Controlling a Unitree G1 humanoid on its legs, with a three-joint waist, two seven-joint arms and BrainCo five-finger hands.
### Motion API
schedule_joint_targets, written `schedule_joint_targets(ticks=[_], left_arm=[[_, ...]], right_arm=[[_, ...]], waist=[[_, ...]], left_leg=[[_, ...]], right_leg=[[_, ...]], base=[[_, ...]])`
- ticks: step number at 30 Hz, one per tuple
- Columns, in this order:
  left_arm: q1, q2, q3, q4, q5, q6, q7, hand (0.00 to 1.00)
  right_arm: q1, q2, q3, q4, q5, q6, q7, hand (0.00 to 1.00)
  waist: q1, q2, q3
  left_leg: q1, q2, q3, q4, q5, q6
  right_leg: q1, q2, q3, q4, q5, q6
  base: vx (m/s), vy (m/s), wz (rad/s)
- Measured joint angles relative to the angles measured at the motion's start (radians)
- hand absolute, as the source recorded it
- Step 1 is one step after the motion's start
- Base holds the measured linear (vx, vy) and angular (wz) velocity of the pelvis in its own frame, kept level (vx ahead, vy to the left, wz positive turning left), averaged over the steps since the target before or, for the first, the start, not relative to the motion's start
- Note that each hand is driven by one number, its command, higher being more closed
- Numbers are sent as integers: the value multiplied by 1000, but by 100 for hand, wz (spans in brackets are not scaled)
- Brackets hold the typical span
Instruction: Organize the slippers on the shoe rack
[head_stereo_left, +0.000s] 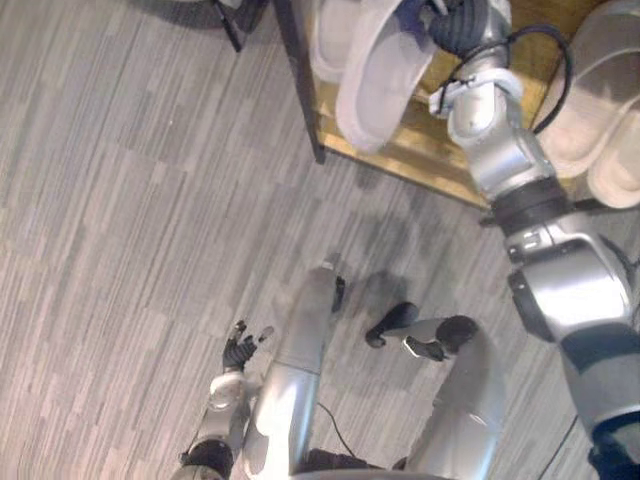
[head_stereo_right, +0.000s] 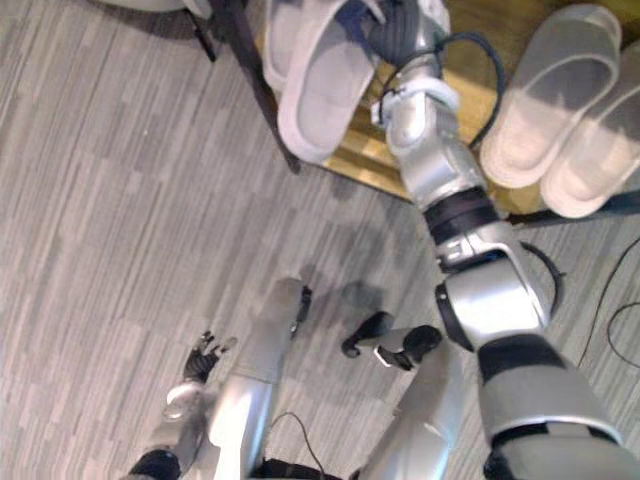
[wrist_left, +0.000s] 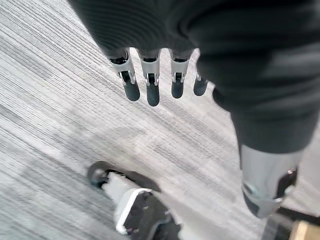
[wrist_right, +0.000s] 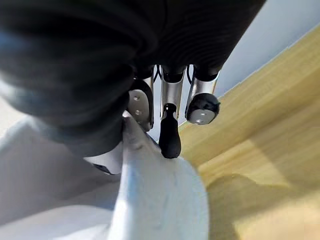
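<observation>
A pale grey slipper (head_stereo_left: 375, 80) lies tilted over the front edge of the wooden rack shelf (head_stereo_left: 420, 150). My right hand (head_stereo_left: 455, 25) reaches to it from above the shelf. In the right wrist view its fingers (wrist_right: 169, 135) curl over the slipper's rim (wrist_right: 155, 200), with the wood (wrist_right: 270, 150) just beyond. A second pale slipper (head_stereo_right: 275, 40) lies close beside the held one. Two more pale slippers (head_stereo_right: 555, 95) (head_stereo_right: 600, 150) rest side by side on the shelf to the right. My left hand (head_stereo_left: 240, 350) hangs low over the floor, far from the rack, fingers (wrist_left: 150, 85) straight and holding nothing.
The rack's black frame leg (head_stereo_left: 300, 80) runs down its left side. Grey striped carpet (head_stereo_left: 130, 250) spreads to the left and in front of the rack.
</observation>
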Motion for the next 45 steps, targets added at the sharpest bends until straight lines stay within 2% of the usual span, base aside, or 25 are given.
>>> schedule_joint_targets(ticks=[7, 11, 12, 13, 22, 30, 33, 36, 38, 45], left_arm=[[0, -3, -25, -75, -9, 0, 2, 0], [-1, -5, -27, -97, -9, 1, 3, 0], [-1, -5, -27, -97, -9, 1, 3, 0], [-2, -4, -28, -97, -9, 1, 3, 0], [-4, -3, -33, -97, -16, 0, 5, 0], [-19, -3, -33, -82, -30, 1, 19, 0], [-32, -4, -30, -57, -41, 1, 19, 0], [-43, -4, -25, -37, -56, 1, 18, 0], [-49, -3, -20, -13, -58, 1, 18, 0], [-66, -6, 6, 37, -81, 4, 17, 0]], right_arm=[[-68, -115, 6, 78, -75, 36, -35, 100], [-88, -145, 7, 103, -75, 58, -53, 100], [-88, -146, 6, 104, -75, 60, -54, 0], [-89, -150, 6, 104, -75, 63, -74, 0], [-101, -153, 7, 149, -71, 74, -80, 0], [-98, -136, 3, 169, 37, 65, -79, 0], [-70, -105, -11, 160, 65, 63, -80, 0], [-19, -64, -80, 96, 96, 58, -78, 0], [9, -42, -95, 66, 130, 56, -75, 0], [86, 66, -180, -10, 204, 54, -74, 0]], waist=[[13, 2, 3], [14, 7, 20], [14, 7, 20], [14, 8, 20], [14, 8, 21], [12, 8, 21], [7, 8, 21], [1, 8, 21], [-10, 8, 21], [-26, 8, 21]], left_leg=[[-62, -44, -14, 27, 5, -7], [-78, -51, -14, 31, 6, -8], [-80, -51, -14, 32, 6, -8], [-84, -51, -13, 37, 6, -8], [-83, -46, -8, 39, 7, -7], [-61, -32, 1, 31, 7, -7], [-24, -22, 5, 13, 7, -7], [8, -10, 9, -10, 8, -10], [28, -3, 14, -22, 9, -10], [80, 25, 22, -51, 9, -10]], right_leg=[[-33, -54, -20, 49, -31, -6], [-47, -65, -20, 59, -35, -7], [-50, -65, -20, 60, -35, -7], [-55, -68, -19, 65, -35, -7], [-55, -68, -16, 67, -35, -8], [-48, -61, -10, 60, -33, -12], [-15, -48, -10, 39, -30, -15], [9, -33, -10, 12, -27, -12], [23, -25, -10, -1, -17, -28], [59, 10, -2, -39, -3, -20]], base=[[-15, -13, 23], [-6, -11, 6], [0, 0, 0], [0, 0, 0], [0, 0, 0], [-3, -7, -5], [-8, -9, -8], [-12, -13, -9], [-5, -18, -10], [-5, -11, -12]])
